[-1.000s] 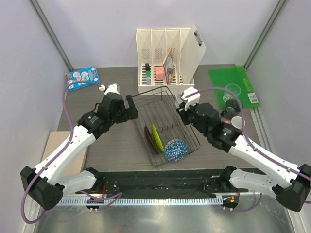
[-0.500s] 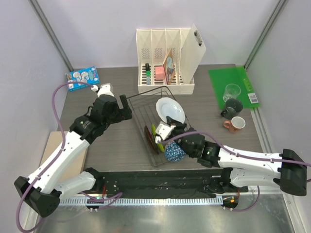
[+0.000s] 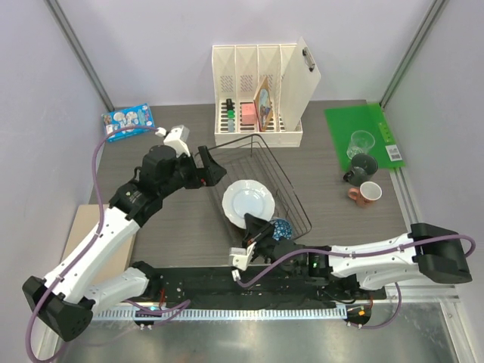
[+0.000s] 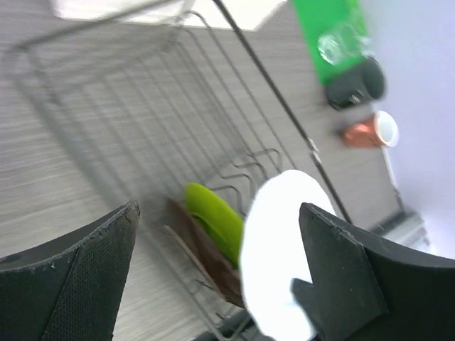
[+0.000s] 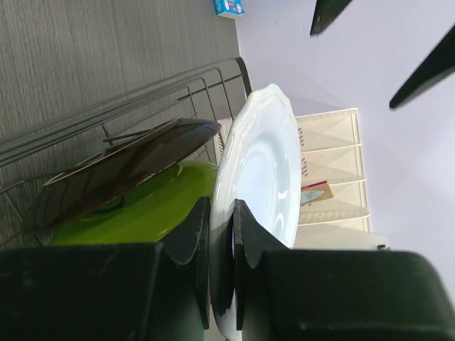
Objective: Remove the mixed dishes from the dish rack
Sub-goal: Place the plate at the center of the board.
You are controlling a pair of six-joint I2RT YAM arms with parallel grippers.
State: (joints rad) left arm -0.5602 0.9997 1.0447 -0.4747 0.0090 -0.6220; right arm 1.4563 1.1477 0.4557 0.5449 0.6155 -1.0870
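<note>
From overhead, your right gripper is clamped on the lower rim of the round white plate. The plate is held up over the rectangular dark wire dish rack with its face to the camera. It hides the rack's near-left slots. Only a sliver of the blue patterned bowl shows, at the plate's 4 o'clock. Your left gripper hangs empty at the rack's 10 o'clock corner, jaws spread wide. At the rack's 3 o'clock, the clear glass stands on a flat green mat. The dark grey mug and pink mug sit just nearer you. A cream slotted file holder stands at 12 o'clock.

Your left wrist view is blurred. Its two black fingers frame the picture, far apart. Between them, the lime-green plate and a dark reddish plate stand edge-on in the rack. The reddish plate's pattern is unreadable. The white plate overlaps them at 4 o'clock, and its bottom is cut off.

In your right wrist view, the black fingers pinch the white plate's rim and cover its lower part. The green and dark plates lean at 9 o'clock.
</note>
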